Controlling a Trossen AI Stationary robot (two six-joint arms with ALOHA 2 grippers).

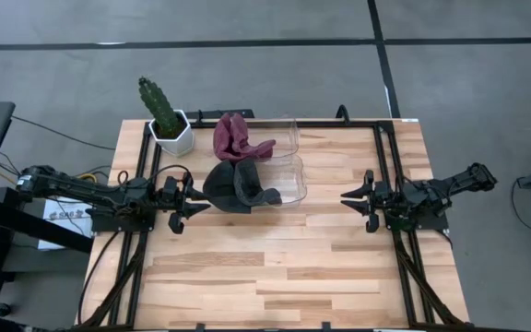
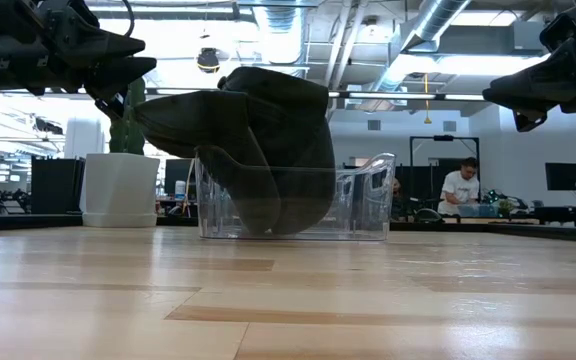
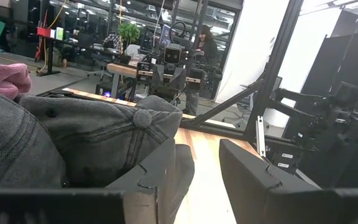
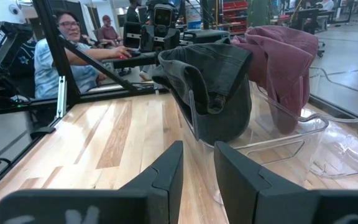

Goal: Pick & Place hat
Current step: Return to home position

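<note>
- My left gripper [image 1: 192, 201] hangs above the wooden table [image 1: 275, 267] with its jaws spread. Open air shows between my two dark fingers [image 3: 157, 177], and nothing is pinched.
- Just ahead of those jaws sits the dark grey cap [image 1: 238, 186], its crown button turned toward me. It is draped over the rim of the first transparent bin [image 1: 293, 180], part of it inside and part hanging out.
- The grey cap's edge comes right up to my left fingertip. Whether the two touch, I cannot tell.
- Past the grey cap and off to one side of my left jaws lies the red cap [image 1: 238, 138] (more maroon than red, really). It is slumped over the edge of the second transparent bin [image 1: 289, 129], which stands just beside the first.
- My right gripper [image 1: 350, 198] is on the opposite side of the table, facing my left one and also raised off the wood. Its jaws are parted by a narrow gap and hold nothing.
- Both bins stand ahead of my right jaws, well apart from them, with bare planks between. From there the grey cap hangs nearest, and the red cap is behind it and to the side.
- A cactus [image 1: 159, 101] in a white pot stands near the table's corner — off to the side of my left jaws, close to the red cap.
- Beyond the table, a person [image 4: 61, 56] sits in the room behind.
</note>
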